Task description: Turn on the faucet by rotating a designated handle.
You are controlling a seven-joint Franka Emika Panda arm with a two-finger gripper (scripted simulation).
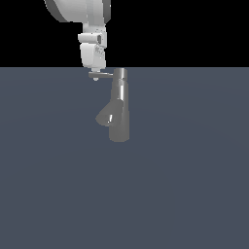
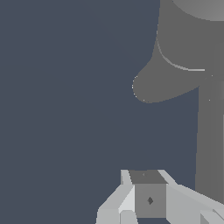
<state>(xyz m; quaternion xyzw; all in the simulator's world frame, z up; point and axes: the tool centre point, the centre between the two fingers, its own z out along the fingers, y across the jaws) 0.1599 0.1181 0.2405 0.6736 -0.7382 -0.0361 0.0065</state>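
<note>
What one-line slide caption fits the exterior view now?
White robot gripper poised at the tip of the thin grey metal handle atop the upright grey metallic faucet.

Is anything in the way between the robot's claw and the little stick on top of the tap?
Nothing visible is. In the exterior view the gripper sits right at the outer end of the handle, which sticks out sideways from the top of the faucet. Whether it is touching cannot be told.
</note>
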